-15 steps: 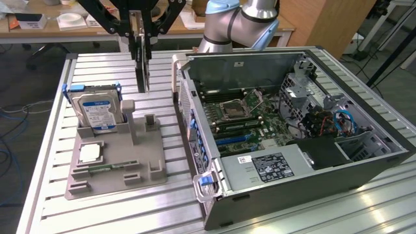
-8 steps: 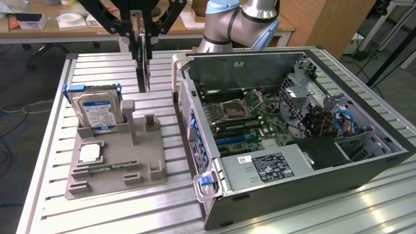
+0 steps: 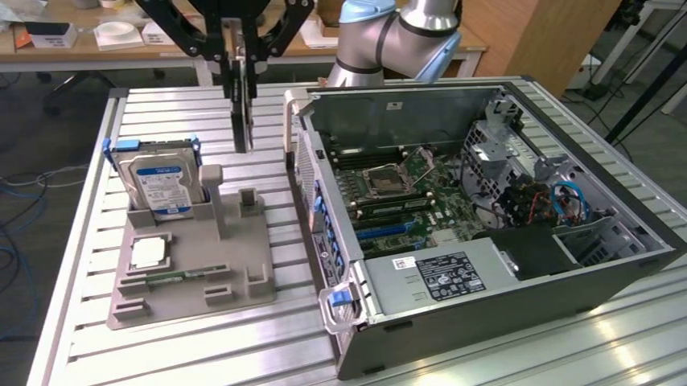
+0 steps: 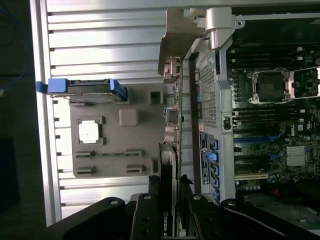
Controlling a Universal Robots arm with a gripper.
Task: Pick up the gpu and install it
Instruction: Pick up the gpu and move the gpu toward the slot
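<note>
gpu [image 3: 244, 129] clamped in end effector [image 3: 241, 80] | tray [image 3: 193, 269] holds hard drive [image 3: 161, 181] | case [image 3: 483, 322] open

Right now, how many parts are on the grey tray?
3. On the tray, the hard drive stands at the far end, the CPU lies flat mid-tray, the memory stick lies just nearer the camera. The gpu hangs in the gripper, off the tray. None seems hidden.
</note>
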